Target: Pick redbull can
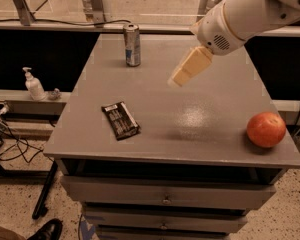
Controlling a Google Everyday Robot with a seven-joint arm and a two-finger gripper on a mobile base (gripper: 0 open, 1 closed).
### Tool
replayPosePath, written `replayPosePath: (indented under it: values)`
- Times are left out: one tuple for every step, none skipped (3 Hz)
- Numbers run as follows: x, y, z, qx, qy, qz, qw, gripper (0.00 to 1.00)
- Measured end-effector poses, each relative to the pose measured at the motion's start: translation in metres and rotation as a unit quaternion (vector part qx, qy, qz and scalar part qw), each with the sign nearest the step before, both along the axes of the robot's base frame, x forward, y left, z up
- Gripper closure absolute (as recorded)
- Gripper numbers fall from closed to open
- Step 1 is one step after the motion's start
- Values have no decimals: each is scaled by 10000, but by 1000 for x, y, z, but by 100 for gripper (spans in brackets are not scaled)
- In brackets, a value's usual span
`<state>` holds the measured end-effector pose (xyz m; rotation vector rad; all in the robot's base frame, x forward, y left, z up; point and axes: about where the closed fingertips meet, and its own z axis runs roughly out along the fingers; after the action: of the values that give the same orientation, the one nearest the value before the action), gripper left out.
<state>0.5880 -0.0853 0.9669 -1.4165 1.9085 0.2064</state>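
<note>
The redbull can [132,45] stands upright near the far left of the grey table top [200,134]; it is slim, blue and silver, with a silver top rim. My gripper [180,76] hangs above the middle of the table on the white arm [250,14], which reaches in from the upper right. The gripper is to the right of the can and nearer to me, well apart from it, and holds nothing that I can see.
A flat black snack wrapper [120,120] lies on the left front of the table. A red apple [266,129] sits near the right front edge. A white pump bottle [34,84] stands on a low ledge to the left. Drawers [165,199] are below the top.
</note>
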Motion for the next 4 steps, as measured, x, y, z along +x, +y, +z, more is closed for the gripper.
replayPosePath:
  values:
    - [27,47,-1,553,-158,-135,9983,0]
    - [27,47,-1,553,-158,-135,9983,0]
    - [35,52,-4,792,-304,-27,9964,0]
    - [65,63,-13,1254,-530,53,9907,0]
